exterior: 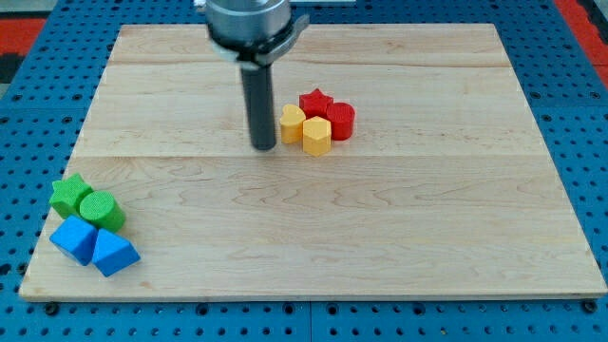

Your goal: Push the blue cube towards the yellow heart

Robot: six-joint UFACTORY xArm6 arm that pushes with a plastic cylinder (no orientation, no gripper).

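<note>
Dark rod, no claw on it: my tip (263,147) rests on the worktop (380,247), just left of the yellow heart (291,123). Beyond the heart cluster a yellow hexagon (316,136), red star (314,101) and red cylinder (341,120). Far to the tip's lower left sits the blue cube (75,237), touching a blue wedge (114,254), green cylinder (100,209) and green star (68,194).

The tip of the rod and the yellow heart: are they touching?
Cannot tell. In the camera view my tip stands just left of the yellow heart, and no clear gap or contact shows. The blue cube lies far off.

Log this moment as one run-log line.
tip: left of yellow heart | blue cube: bottom-left, untouched | push: not begun
</note>
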